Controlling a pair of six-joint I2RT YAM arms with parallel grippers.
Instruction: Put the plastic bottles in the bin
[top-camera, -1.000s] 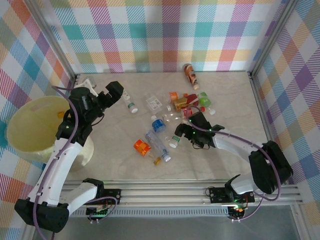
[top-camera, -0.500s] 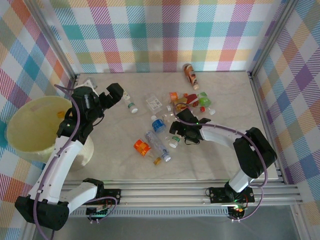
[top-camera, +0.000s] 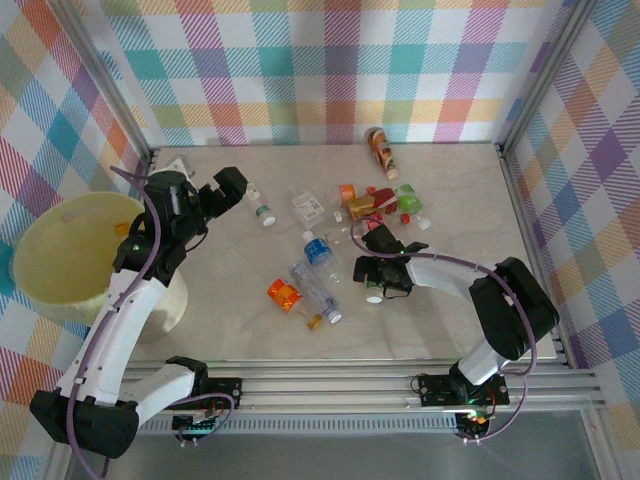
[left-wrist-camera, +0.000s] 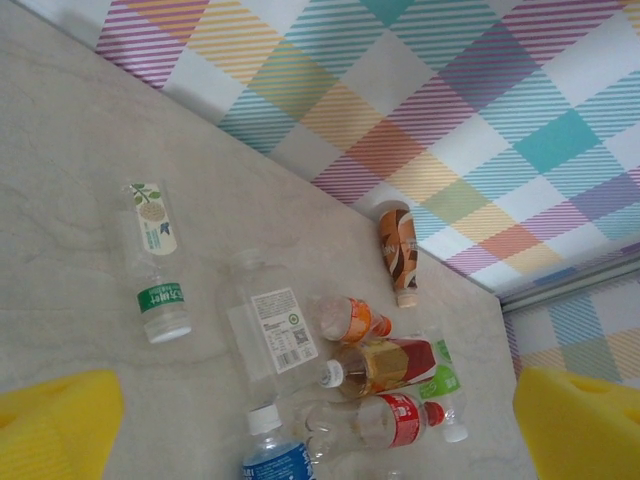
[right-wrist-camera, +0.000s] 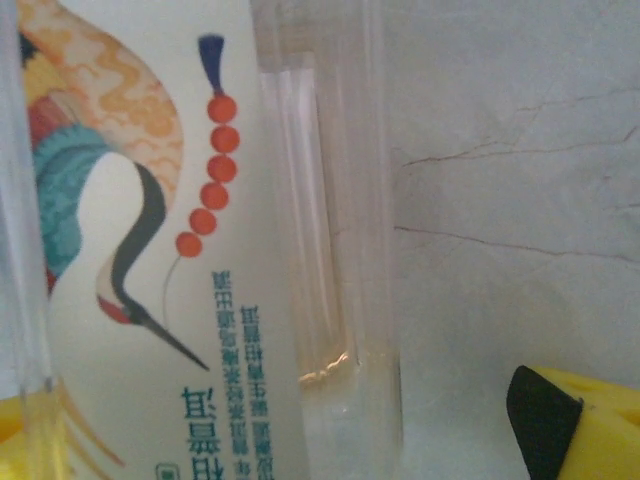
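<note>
Right gripper (top-camera: 375, 280) had shifted nearer, jaws apart astride a crane-label bottle (right-wrist-camera: 150, 250); left gripper (top-camera: 222, 188) stood wide, empty. Most plastic bottles (top-camera: 318, 290) remained outside the bin (top-camera: 40, 285).

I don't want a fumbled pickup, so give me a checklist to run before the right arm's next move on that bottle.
1. Crane-label bottle inside the right hand: ok.
2. Right hand shut on it: not ok, a gap shows beside one finger.
3. Left hand open, off the bottles: ok.
4. Bin upright, mouth open: ok.
5. Route to the bin: cannot tell, the left arm stands beside it.
</note>
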